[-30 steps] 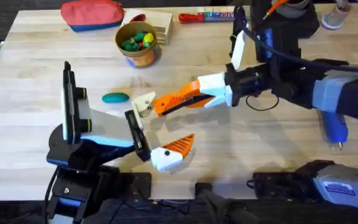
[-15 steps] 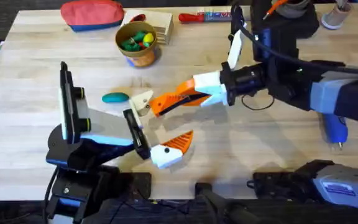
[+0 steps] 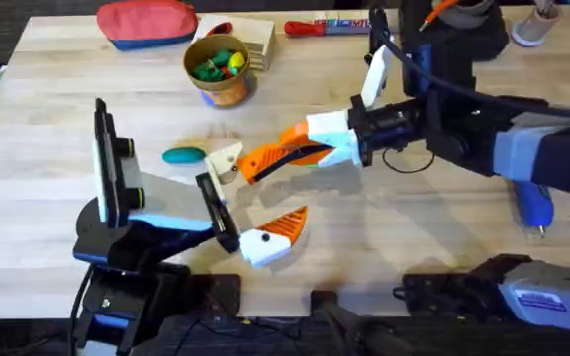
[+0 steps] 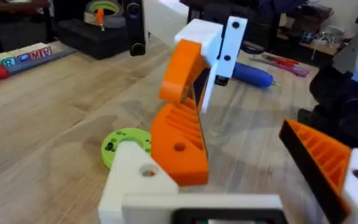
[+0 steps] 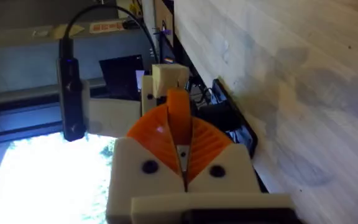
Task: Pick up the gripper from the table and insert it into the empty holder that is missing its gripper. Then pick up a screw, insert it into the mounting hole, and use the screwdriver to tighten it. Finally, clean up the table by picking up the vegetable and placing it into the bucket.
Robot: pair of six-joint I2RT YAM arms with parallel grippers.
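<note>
Two arms meet near the middle of the wooden surface [image 3: 57, 213]. Nearest, the left gripper [image 3: 255, 198] stands spread wide: its near jaw carries an orange ribbed pad [image 3: 287, 226], while its far jaw ends in the bare white holder [image 3: 228, 163]. Reaching in from the right, the right gripper [image 3: 290, 153] is clenched on the loose orange finger [image 3: 260, 162], whose tip touches the holder. The left wrist camera shows that orange finger [image 4: 179, 146] lying against the holder [image 4: 138, 180], tilted and pinched from above by the right gripper [image 4: 191, 68], with a lime-green disc [image 4: 124, 142] flat on the wood just beside them. From the right wrist camera, the orange finger [image 5: 179, 112] sits squeezed between the right gripper's two pads, the holder [image 5: 169, 78] just past its tip.

Just left of the holder lies the teal vegetable [image 3: 183, 155]. Well off to the right, the blue screwdriver [image 3: 533, 208] lies on the wood. Farther back stands the tan bucket [image 3: 223, 89] holding small coloured pieces, and a red pouch [image 3: 146, 22] and a red-handled tool [image 3: 310, 28] lie along the far edge.
</note>
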